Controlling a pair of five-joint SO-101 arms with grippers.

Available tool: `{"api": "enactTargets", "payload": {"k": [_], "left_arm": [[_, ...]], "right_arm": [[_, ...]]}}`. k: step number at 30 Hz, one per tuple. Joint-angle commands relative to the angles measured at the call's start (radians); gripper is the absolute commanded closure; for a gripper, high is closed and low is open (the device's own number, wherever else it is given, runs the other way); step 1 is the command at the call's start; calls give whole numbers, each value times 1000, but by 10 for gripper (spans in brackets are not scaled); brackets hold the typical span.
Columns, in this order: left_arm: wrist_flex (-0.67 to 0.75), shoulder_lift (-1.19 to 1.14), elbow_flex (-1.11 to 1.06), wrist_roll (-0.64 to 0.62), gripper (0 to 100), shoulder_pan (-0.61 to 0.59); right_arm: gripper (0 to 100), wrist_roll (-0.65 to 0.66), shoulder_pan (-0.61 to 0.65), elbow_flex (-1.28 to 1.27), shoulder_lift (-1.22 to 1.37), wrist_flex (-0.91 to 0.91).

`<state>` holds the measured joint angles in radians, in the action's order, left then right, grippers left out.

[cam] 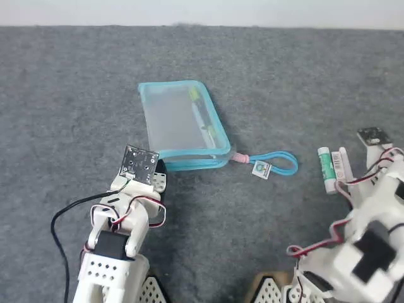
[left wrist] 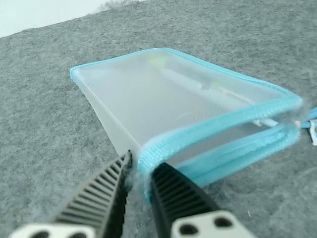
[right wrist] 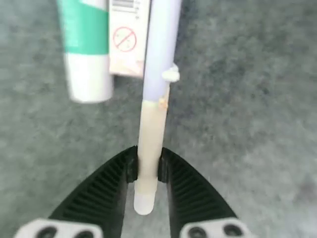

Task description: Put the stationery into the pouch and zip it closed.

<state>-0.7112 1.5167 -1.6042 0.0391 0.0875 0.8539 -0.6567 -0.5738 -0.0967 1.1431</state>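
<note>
**Pouch [cam: 173, 123] pinned by left claw, pen clamped in right claw. Pouch sits to the right arm's left.**

- Right claw [right wrist: 147, 166]: clenched on the pale tail end of a pen [right wrist: 151, 124]. The pen's long axis runs straight out from the jaws, away from the arm.
- Just beside the pen on the grey mat [cam: 284, 76] lie a green-and-white tube [right wrist: 86, 44] and a barcoded stick [right wrist: 126, 37], parallel to it. Both are loose.
- Left claw [left wrist: 140, 166]: closed on the near corner of the pouch, with the teal zip edge [left wrist: 223, 129] pinched between the jaws.
- The zip edge is the pouch's near side and runs across in front of the left arm. It looks parted in the left wrist view, so I judge the mouth open.
- Zip pull [cam: 239, 158] and loop strap [cam: 278, 163] trail off the end of that edge toward the right arm.
- Farther in, a second pen [cam: 201, 117] lies inside the pouch along its side nearer the right arm.

Key relation: the pouch is well apart from the right claw and over toward the left arm, with the strap lying between. The pen points away from the arms and the mouth runs crosswise, so my read is that the pen can go in tip first once it is carried across. The left arm is nearer the pouch and is placed to act as anchor.
</note>
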Motion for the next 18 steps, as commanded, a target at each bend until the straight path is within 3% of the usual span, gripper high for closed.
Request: {"api": "enactTargets", "payload": {"k": [1, 6, 11, 14, 18], "left_arm": [[18, -3, 16, -9, 988, -6], [18, -3, 16, -9, 988, -6], [18, -3, 15, -9, 988, -6], [18, -3, 15, -9, 988, -6], [18, -3, 15, -9, 988, -6]], "right_arm": [[991, -21, 107, 8, -265, 162], [991, -97, 361, 8, -588, 381], [991, -104, 806, 5, -820, 621], [992, -167, 1030, -3, -857, 650], [992, -285, 1210, -23, -756, 613]]}}
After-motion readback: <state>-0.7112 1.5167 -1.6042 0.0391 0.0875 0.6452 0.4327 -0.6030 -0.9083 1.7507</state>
